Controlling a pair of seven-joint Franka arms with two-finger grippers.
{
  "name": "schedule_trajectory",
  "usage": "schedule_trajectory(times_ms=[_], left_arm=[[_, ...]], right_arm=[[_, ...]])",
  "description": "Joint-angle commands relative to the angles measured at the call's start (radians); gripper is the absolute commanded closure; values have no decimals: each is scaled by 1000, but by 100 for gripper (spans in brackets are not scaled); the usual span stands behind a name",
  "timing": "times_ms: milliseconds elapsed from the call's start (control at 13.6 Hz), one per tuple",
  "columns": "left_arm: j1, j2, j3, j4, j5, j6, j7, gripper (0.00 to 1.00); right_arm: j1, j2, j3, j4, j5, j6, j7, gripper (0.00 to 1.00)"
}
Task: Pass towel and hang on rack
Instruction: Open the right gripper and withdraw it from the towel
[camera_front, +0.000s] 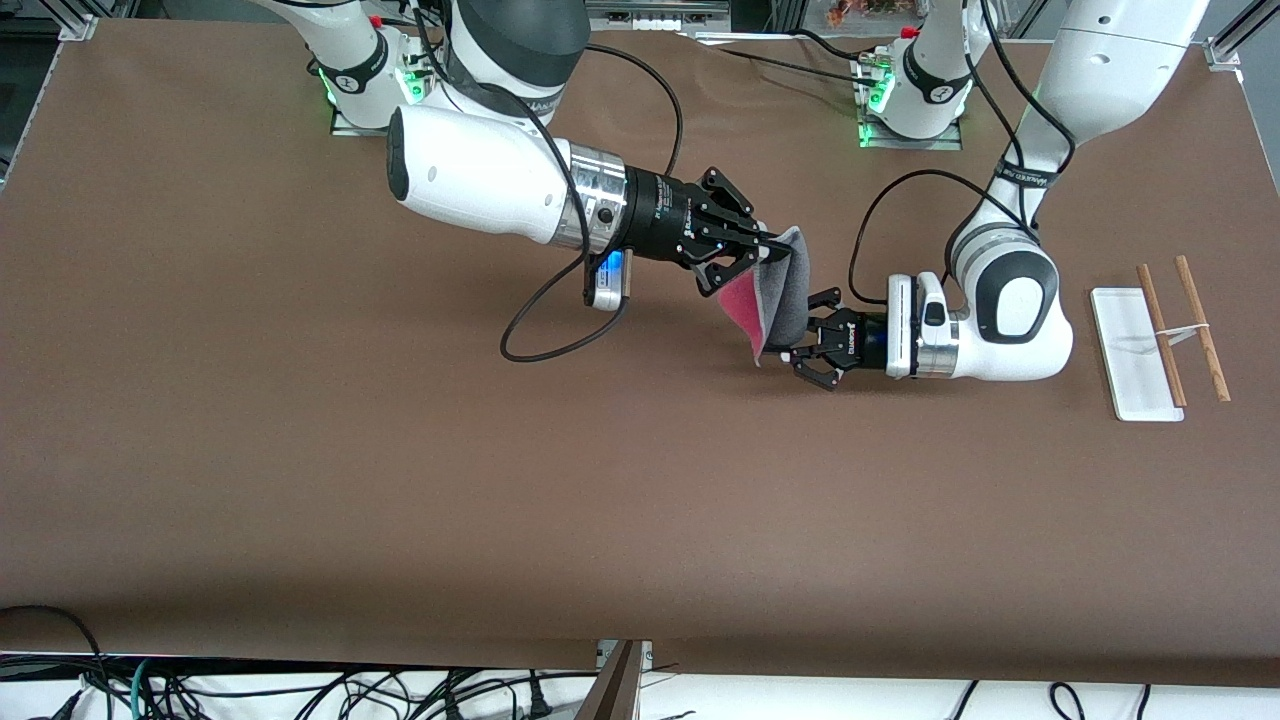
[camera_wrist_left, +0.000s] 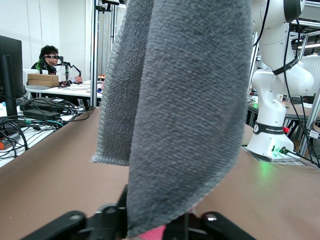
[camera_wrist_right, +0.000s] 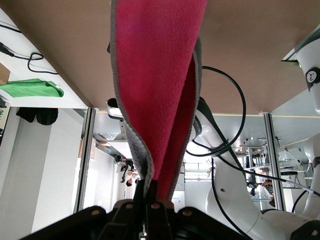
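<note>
The towel (camera_front: 785, 290) hangs folded in the air over the middle of the table, grey outside, pink-red inside. My right gripper (camera_front: 770, 245) is shut on its upper edge; the right wrist view shows the pink-red side (camera_wrist_right: 155, 75) running away from the closed gripper (camera_wrist_right: 152, 192). My left gripper (camera_front: 785, 350) is at the towel's lower corner, jaws open with the grey cloth (camera_wrist_left: 190, 100) hanging between them in the left wrist view (camera_wrist_left: 155, 227). The rack (camera_front: 1180, 328) stands on its white base (camera_front: 1125, 350) at the left arm's end of the table.
A black cable (camera_front: 560, 330) loops down from the right arm's wrist and back up to the arm. Both arm bases stand along the table's edge farthest from the front camera. The right arm's base (camera_wrist_left: 272, 125) shows in the left wrist view.
</note>
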Motion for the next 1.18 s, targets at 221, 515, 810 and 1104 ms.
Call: schedule_trajectory(times_ms=[221,515,810,1104], left_arm=[[11,6,-6,-11,-40,-3,86,100],[11,7,-4,-11,-40,-3,87,100],[13,6,-4,-5,-36,-3,81,100],[17,-7,6,7,8,-3,45,100]], right_arm=[[3,3,-2,20,7,-4,2,100],[-2,3,-3,20,7,-4,-1,100],[-38,1,-3,20,8,-19,0,1],[-112,0,-10,23,7,-117,-15,1]])
